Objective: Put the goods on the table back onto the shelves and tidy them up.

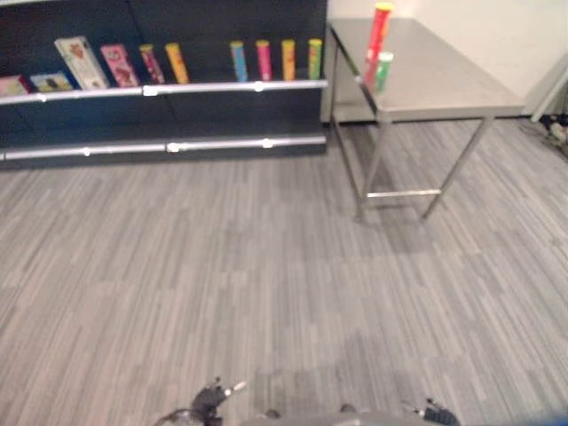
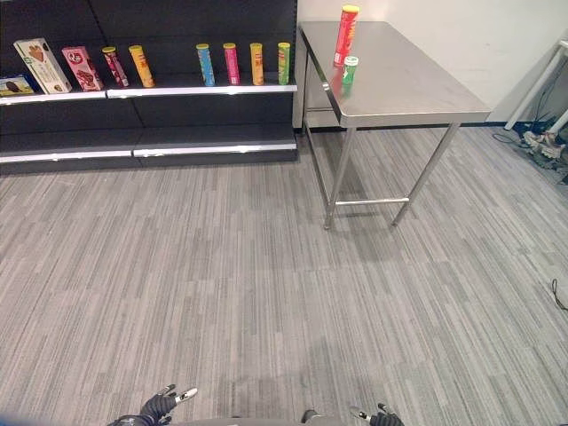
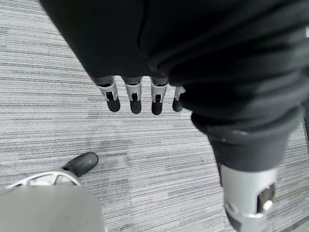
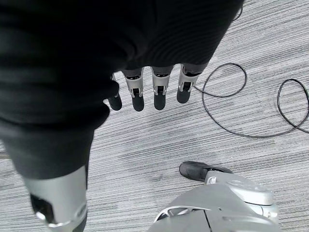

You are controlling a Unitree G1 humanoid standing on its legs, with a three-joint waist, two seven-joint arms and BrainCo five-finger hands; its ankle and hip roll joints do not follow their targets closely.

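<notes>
A dark shelf unit point(image 2: 151, 133) is seen along the far wall at the left. On its upper shelf, from left to right, are ranged: a pink-red box at the far end, a flat blue-and-yellow box point(image 2: 16, 85), a tall white snack box point(image 2: 37, 64) leaning back, a pink box point(image 2: 82, 68), a dark red tube point(image 2: 114, 67) and an orange tube point(image 2: 140, 66), both tilted. After a gap, four upright tubes are lined up close together: blue point(image 2: 205, 64), pink point(image 2: 232, 63), orange-yellow point(image 2: 256, 63) and green point(image 2: 284, 62). The lower shelf board beneath is bare.

Just beside the shelf's right end a stainless steel table point(image 2: 417, 89) is placed, its long side running away toward the wall. Near its left edge a tall red tube with a yellow lid point(image 2: 345, 35) is stood upright, and a short green can with a white lid point(image 2: 350, 70) is set just in front of it, close but whether touching cannot be told. Both goods are well apart from the robot, with grey striped carpet point(image 2: 266, 284) between.

The left hand point(image 3: 140, 94) is held low over the carpet, fingers straight and hanging side by side, nothing held. The right hand point(image 4: 149, 92) is likewise held low, fingers extended in a loose row, nothing in them.
</notes>
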